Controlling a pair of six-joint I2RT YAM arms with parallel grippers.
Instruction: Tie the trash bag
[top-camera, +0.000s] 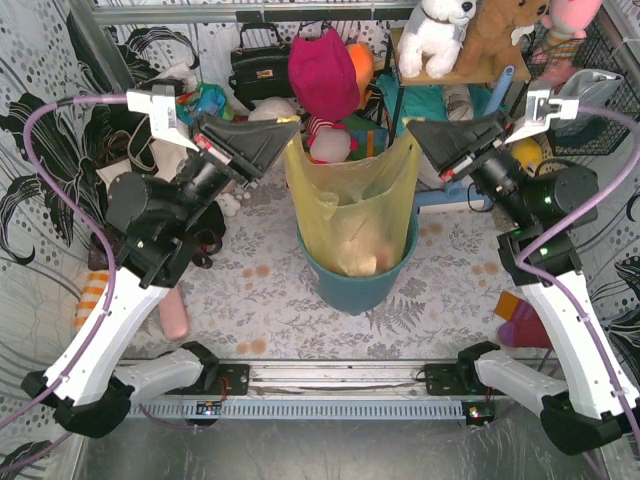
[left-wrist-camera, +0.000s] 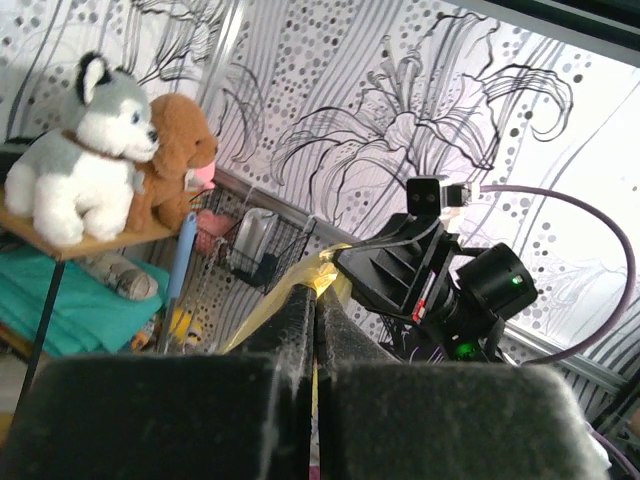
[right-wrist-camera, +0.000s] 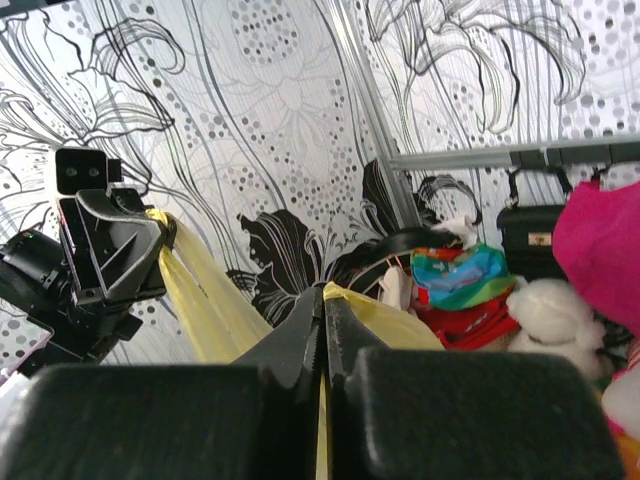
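Note:
The yellow-green trash bag stands in the teal bin at the table's middle, its two top corners pulled up and apart. My left gripper is shut on the bag's left corner. My right gripper is shut on the bag's right corner. In the left wrist view the gripper pinches a yellow strip of the bag, with the right gripper behind it. In the right wrist view the gripper pinches the bag's edge, and the plastic runs to the left gripper.
A red plush and bags crowd behind the bin. A shelf with plush dogs stands at the back right. A pink object lies at the left and a purple-orange one at the right.

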